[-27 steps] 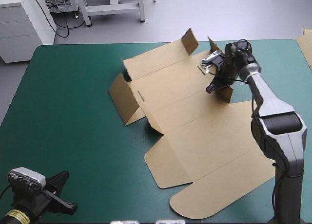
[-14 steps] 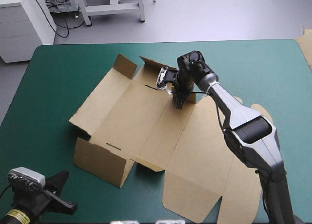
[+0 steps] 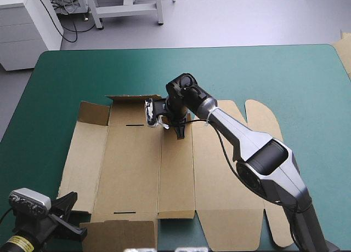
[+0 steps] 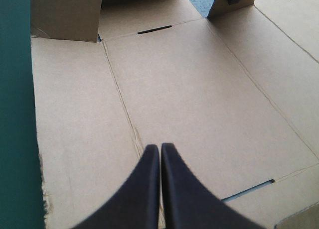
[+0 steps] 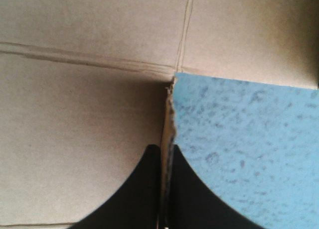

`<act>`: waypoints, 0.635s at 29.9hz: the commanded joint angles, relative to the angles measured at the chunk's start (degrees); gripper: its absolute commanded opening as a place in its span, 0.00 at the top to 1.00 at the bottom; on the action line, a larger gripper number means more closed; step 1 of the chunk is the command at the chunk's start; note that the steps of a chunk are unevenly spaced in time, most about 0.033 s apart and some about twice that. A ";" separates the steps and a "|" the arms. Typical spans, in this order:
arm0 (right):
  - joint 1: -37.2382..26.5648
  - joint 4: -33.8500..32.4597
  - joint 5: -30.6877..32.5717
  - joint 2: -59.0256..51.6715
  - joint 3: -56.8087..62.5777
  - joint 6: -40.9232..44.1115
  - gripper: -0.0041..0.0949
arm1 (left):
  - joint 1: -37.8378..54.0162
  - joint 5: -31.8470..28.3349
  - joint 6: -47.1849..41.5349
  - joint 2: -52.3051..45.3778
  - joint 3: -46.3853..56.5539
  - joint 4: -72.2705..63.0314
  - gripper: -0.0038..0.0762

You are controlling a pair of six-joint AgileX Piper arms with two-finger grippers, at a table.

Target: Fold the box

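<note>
Box (image 3: 137, 170), a cut sheet of plain brown cardboard, spread open and nearly flat on the teal-green covered desk (image 3: 66, 82), reaching from mid-desk to the near edge. Panels marked only by creases and two narrow dark slots (image 3: 134, 124). One small square flap (image 3: 94, 113) upright at the far left corner, with a thin strip of board (image 3: 134, 97) raised along the far edge beside it. Rounded tabs (image 3: 262, 114) flat at the far right.

Right hand (image 3: 179, 133) down at the box's far edge, black fins all but closed and clamped on a thin upright edge of board. In its wrist view, that edge pinched between the fingers (image 5: 144, 189), teal-green cover to one side and brown panel to the other.

Left hand (image 4: 160, 157) pressed together into one point, holding nothing, above the box's near left part; contact with the board not clear.

Yellow label (image 3: 16, 244) on the left arm, print too small to read. More brown board (image 3: 344, 52) at the desk's far right edge.
</note>
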 commanded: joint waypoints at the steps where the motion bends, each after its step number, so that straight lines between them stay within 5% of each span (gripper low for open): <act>1: 0.06 0.29 -0.81 -3.35 -1.65 -1.10 0.98 | -0.09 -4.08 -0.52 1.06 -1.50 -0.36 0.96; 6: 0.06 -0.31 -0.68 -3.35 -1.65 -0.56 0.93 | -0.09 -4.08 -0.52 1.06 -1.50 -0.36 0.96; 14: 0.06 -0.97 -0.86 -3.35 -3.13 1.28 0.54 | -0.09 -4.08 -0.52 1.06 -1.50 -0.58 0.96; 19: 0.06 -2.42 -0.36 -3.35 -8.62 5.65 0.52 | -0.09 -4.08 -0.52 1.06 -1.50 -0.70 0.96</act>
